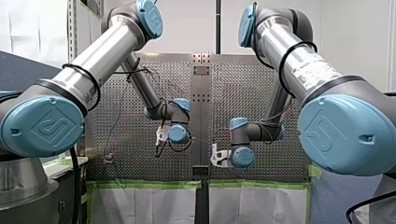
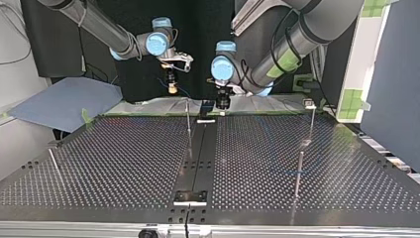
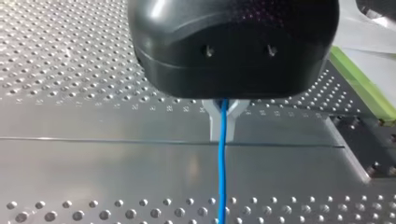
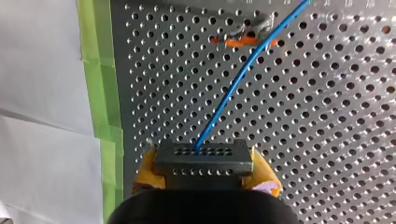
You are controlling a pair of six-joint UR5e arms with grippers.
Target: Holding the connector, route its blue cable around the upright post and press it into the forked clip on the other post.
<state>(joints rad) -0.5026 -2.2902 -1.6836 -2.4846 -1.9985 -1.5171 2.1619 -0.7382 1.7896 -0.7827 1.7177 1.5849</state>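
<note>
In the right wrist view a black connector (image 4: 201, 161) sits between yellow pads (image 4: 145, 170), with my right gripper (image 4: 203, 164) shut on it. Its blue cable (image 4: 233, 88) runs ahead past a post on an orange base (image 4: 245, 36). In the left wrist view the blue cable (image 3: 222, 163) comes out from under my left gripper's black body (image 3: 224, 93) and runs between the gripper's grey fingertips. The fingers show below the body. In the top view my left gripper (image 2: 223, 101) hangs at the table's far edge and my right gripper (image 2: 172, 88) is to its left.
Thin upright posts (image 2: 188, 119) (image 2: 298, 173) (image 2: 312, 124) stand on the perforated table (image 2: 124, 163). Green tape (image 4: 100, 93) and white paper (image 4: 42, 93) border the table beside my right gripper. A blue sheet (image 2: 64, 101) lies beyond the table at the top view's left.
</note>
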